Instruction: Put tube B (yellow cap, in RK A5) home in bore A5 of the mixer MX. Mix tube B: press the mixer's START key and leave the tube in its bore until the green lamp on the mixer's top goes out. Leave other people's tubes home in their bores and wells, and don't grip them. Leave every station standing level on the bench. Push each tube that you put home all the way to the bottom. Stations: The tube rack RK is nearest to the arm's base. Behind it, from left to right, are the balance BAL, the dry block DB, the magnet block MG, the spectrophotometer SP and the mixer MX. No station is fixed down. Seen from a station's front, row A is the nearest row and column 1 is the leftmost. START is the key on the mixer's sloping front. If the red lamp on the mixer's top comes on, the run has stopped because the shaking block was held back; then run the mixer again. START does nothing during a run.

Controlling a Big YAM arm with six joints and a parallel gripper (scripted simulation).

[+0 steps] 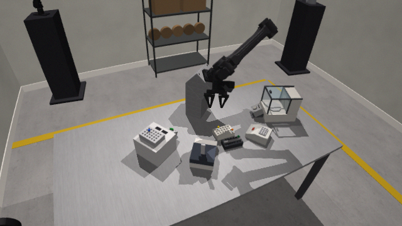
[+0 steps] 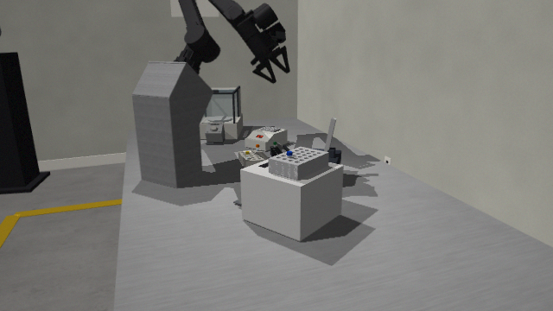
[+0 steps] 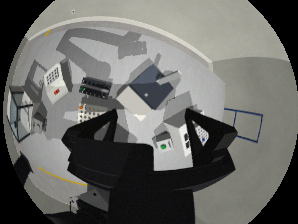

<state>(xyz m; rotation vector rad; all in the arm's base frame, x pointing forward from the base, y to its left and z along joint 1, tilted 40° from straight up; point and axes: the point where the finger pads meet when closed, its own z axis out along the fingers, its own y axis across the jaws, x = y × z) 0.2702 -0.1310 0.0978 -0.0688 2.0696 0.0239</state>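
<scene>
I have the pincer [image 1: 216, 100] hanging high over the bench [image 1: 94, 188], jaws spread wide and nothing between them; in the wrist view both fingers frame the stations far below. Tube B [image 1: 216, 127], the yellow-capped one, sits upright in the rack [image 1: 222, 132], well below the pincer and a little forward of it, away from the grey pedestal [image 1: 195, 100] the arm rises from. It is still in a corner well of the rack, apart from the fingers. An orange-capped tube [image 1: 232, 129] stands at the rack's other near corner. Just beyond the rack from the pincer lies the dark magnet block [image 1: 232, 143] with a green cap [image 1: 238, 136] at its end. The mixer [image 1: 154, 145] stands well off to one side of the pincer, a white box with a grey bored block on top and a blue-capped tube [image 1: 149, 129] already in one bore; from the exterior view it is the nearest station, with the pincer [image 2: 271, 69] high behind it. The spectrophotometer [image 1: 203, 156] sits between mixer and rack, lid up. On the pincer's opposite side are the dry block [image 1: 258, 134] and, farther out, the glass-hooded balance [image 1: 280, 103]. I cannot make out the mixer's lamps from here.
</scene>
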